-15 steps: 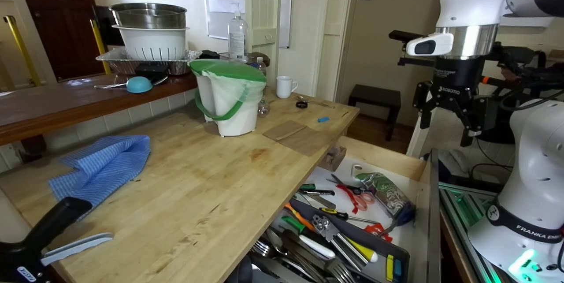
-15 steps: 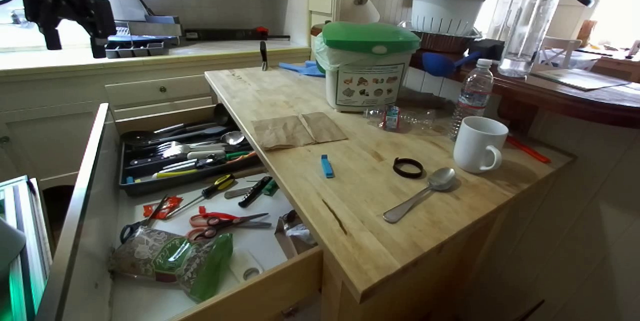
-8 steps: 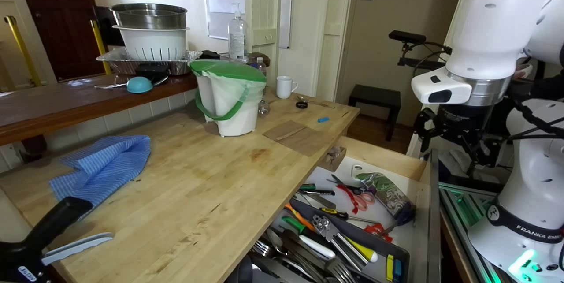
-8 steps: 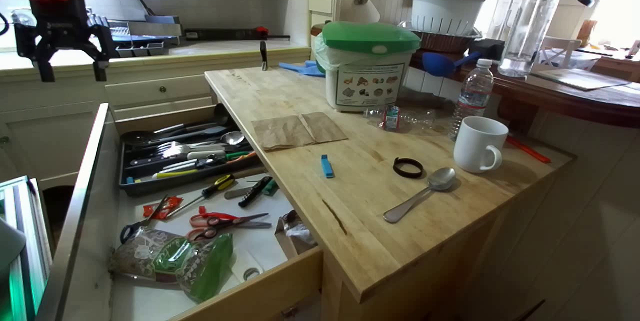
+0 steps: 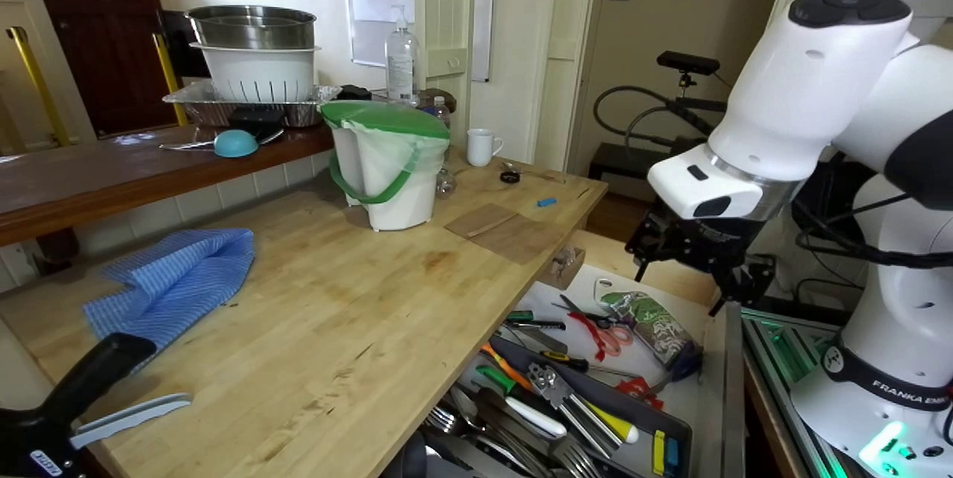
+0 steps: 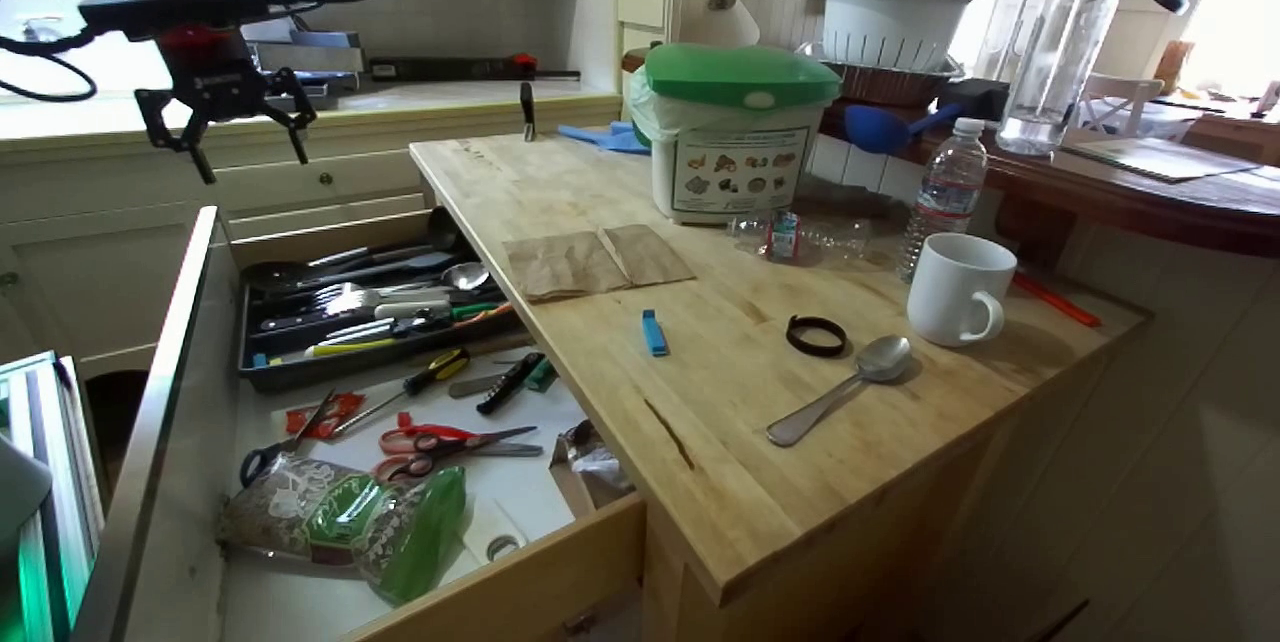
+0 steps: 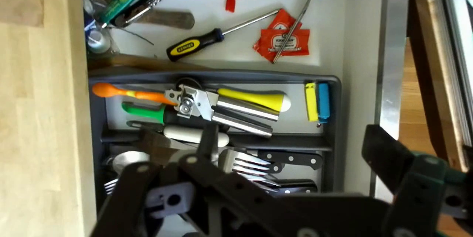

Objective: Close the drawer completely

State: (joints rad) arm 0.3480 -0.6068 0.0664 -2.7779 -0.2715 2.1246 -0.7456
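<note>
The drawer is pulled far out from under the wooden counter, with a pale wooden side and a grey front panel. In the wrist view its inner front wall runs down the right side. It holds a dark utensil tray, a can opener, a screwdriver and other tools. My gripper is tilted, open and empty above the drawer, by its front panel. It also shows in an exterior view. In the wrist view the gripper's fingers are wide apart, the right one over the front panel's top edge.
The counter overhangs the back of the drawer. It bears a white bin with a green lid, a blue cloth, a mug and a spoon. A bagged package lies inside the drawer.
My gripper has come down and moved from outside the front panel toward the counter, over the drawer, and has tilted. It stays open. The drawer has not moved.
</note>
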